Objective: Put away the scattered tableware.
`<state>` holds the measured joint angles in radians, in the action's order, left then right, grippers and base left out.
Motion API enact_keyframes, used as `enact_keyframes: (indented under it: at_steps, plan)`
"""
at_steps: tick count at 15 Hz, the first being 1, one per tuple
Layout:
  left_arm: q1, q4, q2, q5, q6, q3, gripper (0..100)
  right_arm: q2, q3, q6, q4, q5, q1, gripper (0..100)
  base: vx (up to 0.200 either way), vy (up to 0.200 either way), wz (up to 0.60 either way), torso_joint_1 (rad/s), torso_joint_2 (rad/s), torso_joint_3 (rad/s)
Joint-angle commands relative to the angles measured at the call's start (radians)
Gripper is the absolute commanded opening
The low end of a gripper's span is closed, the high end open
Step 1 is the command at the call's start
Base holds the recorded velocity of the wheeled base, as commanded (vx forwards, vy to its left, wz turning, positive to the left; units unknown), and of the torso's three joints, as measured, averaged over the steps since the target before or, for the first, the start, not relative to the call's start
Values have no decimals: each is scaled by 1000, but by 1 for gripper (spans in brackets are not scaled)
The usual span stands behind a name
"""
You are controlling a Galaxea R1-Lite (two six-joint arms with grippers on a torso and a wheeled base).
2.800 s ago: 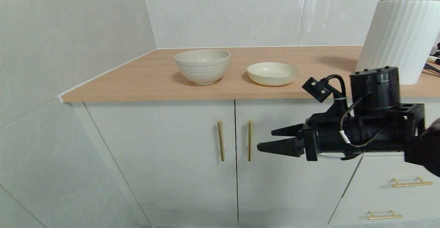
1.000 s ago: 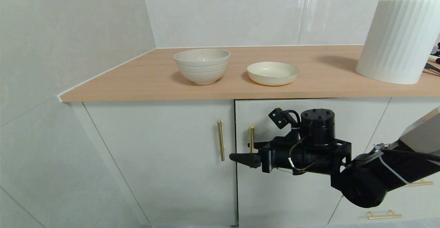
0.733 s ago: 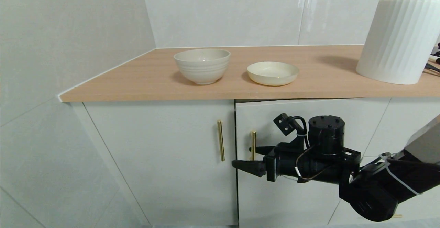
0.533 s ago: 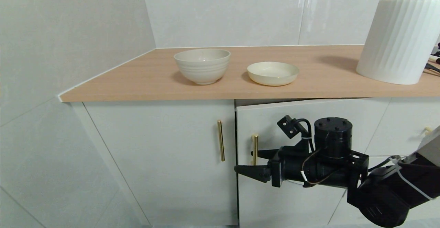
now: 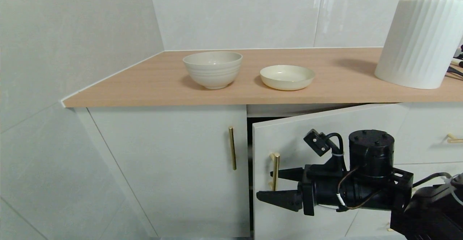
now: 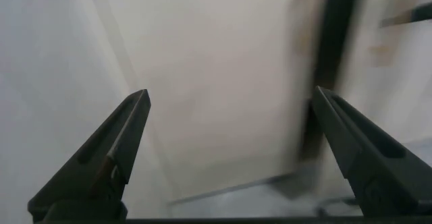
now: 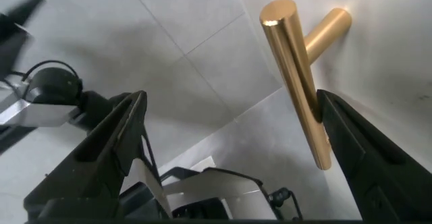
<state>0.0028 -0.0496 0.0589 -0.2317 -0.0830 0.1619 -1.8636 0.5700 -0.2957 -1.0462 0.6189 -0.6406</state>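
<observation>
A ribbed cream bowl and a shallow cream dish sit side by side on the wooden countertop. Below them, the right cabinet door stands partly swung out, with a dark gap at its edge. My right gripper is open, its fingers either side of that door's gold handle. In the right wrist view the handle lies between the spread fingers, close to one fingertip. My left gripper is open and holds nothing, facing pale cabinet fronts.
The left cabinet door is shut, its gold handle beside the gap. A tall white ribbed container stands at the counter's right end. Drawers with gold pulls lie to the right. Tiled walls close in the left side.
My right gripper moved left onto the door handle, then drew back toward me and downward. The right cabinet door swung out from shut to partly open.
</observation>
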Motion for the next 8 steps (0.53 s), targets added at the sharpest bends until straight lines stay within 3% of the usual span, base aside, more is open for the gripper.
enact_keyframes:
  at_steps: [1, 3, 5, 8]
  plan:
    - [0, -29, 260, -100, 3, 146, 100, 26, -15, 3, 0, 22, -1, 100, 0, 0, 0, 0, 0, 0]
    - [-4, 4, 507, -215, 2, 183, 100, 55, -39, 3, 0, 94, -1, 100, 0, 0, 0, 0, 0, 0]
    - [-4, 103, 717, -313, 0, 194, 100, 80, -48, 3, 3, 108, -1, 100, 0, 0, 0, 0, 0, 0]
    - [-43, 235, 970, -328, 9, 229, 100, 89, -52, 1, 11, 108, -1, 100, 0, 0, 0, 0, 0, 0]
